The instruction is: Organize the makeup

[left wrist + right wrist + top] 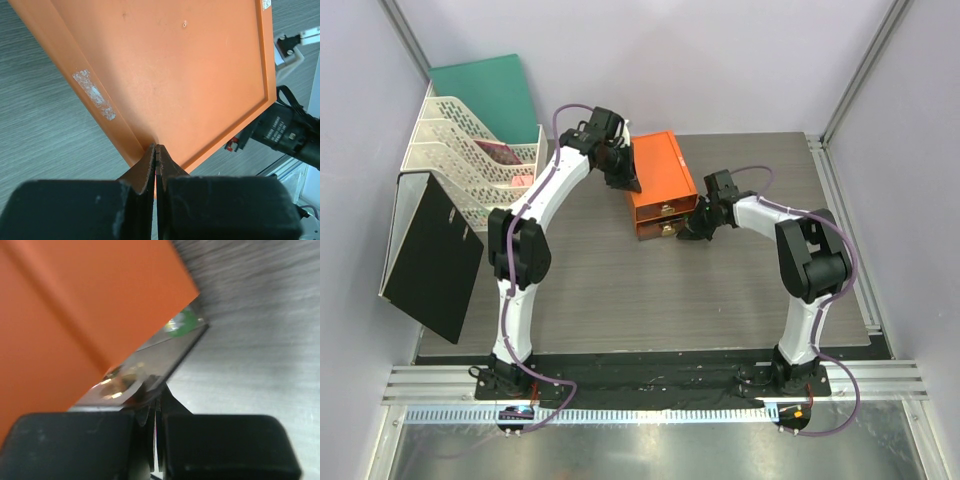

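Note:
The orange drawer box (658,172) stands mid-table, its two clear drawer fronts with gold knobs (666,227) facing me. My left gripper (626,181) is shut, tips resting on the box's lid near its left edge (156,148). My right gripper (694,230) is shut, tips against the lower drawer's clear front (165,360), just right of its gold knob (119,384). A bit of green, likely the small green tube (183,321), shows through the clear front. The rest of the makeup is hidden.
White file racks (470,160) and a green folder (490,88) stand at the back left. A black binder (430,258) leans at the left edge. Metal frame rails (845,200) run along the right side.

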`<state>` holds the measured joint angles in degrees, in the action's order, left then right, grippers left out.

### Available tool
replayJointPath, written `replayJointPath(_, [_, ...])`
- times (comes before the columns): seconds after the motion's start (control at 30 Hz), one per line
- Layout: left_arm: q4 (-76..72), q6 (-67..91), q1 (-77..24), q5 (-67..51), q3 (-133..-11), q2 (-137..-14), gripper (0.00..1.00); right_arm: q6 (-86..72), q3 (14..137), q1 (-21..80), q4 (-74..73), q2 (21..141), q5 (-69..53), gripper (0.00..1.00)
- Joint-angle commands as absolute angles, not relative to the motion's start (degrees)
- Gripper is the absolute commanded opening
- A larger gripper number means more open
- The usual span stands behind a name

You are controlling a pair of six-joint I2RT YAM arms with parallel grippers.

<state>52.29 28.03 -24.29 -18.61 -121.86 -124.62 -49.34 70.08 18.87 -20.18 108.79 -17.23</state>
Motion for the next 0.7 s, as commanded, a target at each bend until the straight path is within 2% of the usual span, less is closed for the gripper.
replayJointPath(0.0, [63.1, 25.1, -24.2, -12.0, -119.5, -130.2, 0.0, -51.9, 73.0, 18.2, -13.5, 110.2, -17.4, 0.01])
replayJointPath(0.3, [63.6, 24.9, -24.2, -11.5, -119.6, -130.5, 0.0, -57.6, 73.2, 17.5, -5.5, 112.1, -19.9, 0.01])
replayJointPath(0.67, [62.8, 24.8, -24.2, -7.7, -122.8, -126.7, 0.0, -53.4, 70.5, 16.5, -12.5, 103.3, -18.5, 0.01])
